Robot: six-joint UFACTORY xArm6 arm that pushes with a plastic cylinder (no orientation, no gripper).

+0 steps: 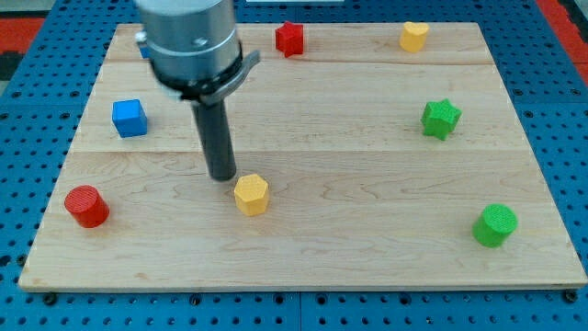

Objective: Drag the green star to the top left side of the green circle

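The green star [441,119] lies at the view's right, in the upper half of the wooden board [367,267]. The green circle [495,225] lies below it and a little to the right, near the board's lower right corner. My tip [222,176] is at the board's centre left, far to the left of both green blocks. It stands just up and left of a yellow hexagon [251,195], close to it or touching it.
A blue cube [130,118] lies at the left. A red circle [86,206] lies at the lower left. A red star [290,39] and a yellow heart [414,37] lie along the top edge. A blue part shows behind the arm [144,48].
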